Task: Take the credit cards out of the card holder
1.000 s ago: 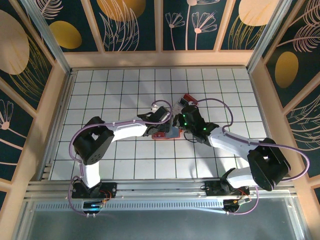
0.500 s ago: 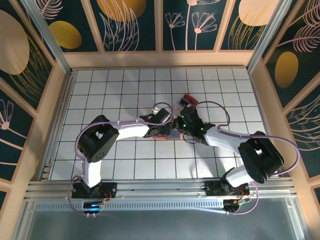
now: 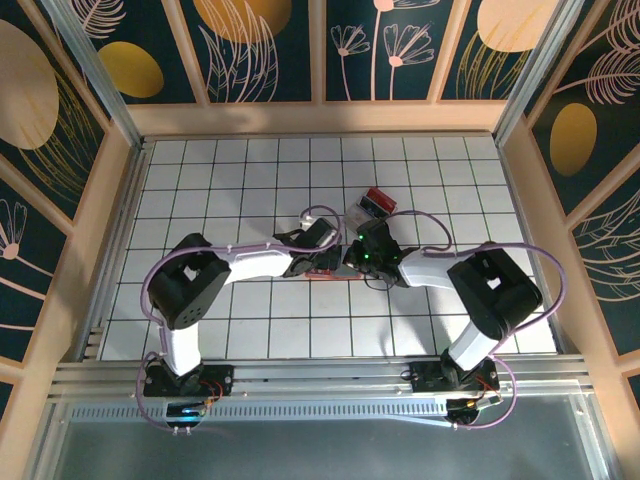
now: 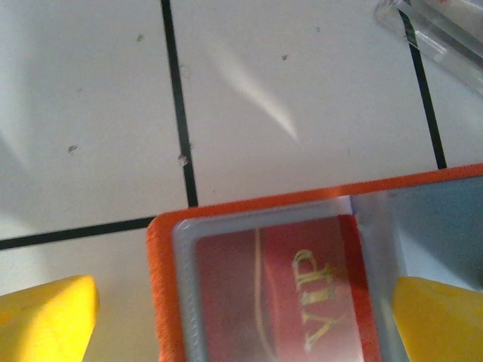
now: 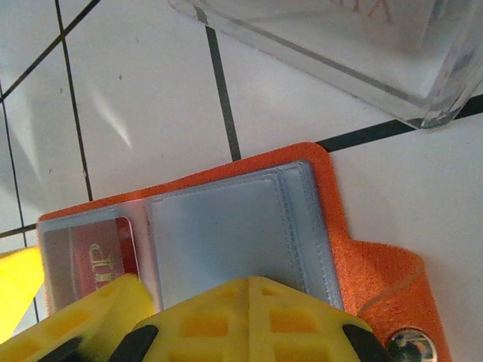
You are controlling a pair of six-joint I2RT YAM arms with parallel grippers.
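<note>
**Orange wallet open, card under the left jaws**

The card holder [image 3: 330,268] lies opened flat about the middle of the worktop [image 3: 200,180]. Its long axis runs side to side, parallel with the near edge. A clear box [image 3: 375,205] sits just beyond it toward the far edge. The left jaws stand released and wide, straddling the left-hand leaf, where a red card [image 4: 302,302] sits in its clear sleeve. The right jaws are clenched on nothing, low over the empty right-hand leaf; whether they press on it I cannot tell. The card lies directly between the left jaws, so the left arm [image 3: 250,262] is nearer, and the pull likely falls to it.
</note>
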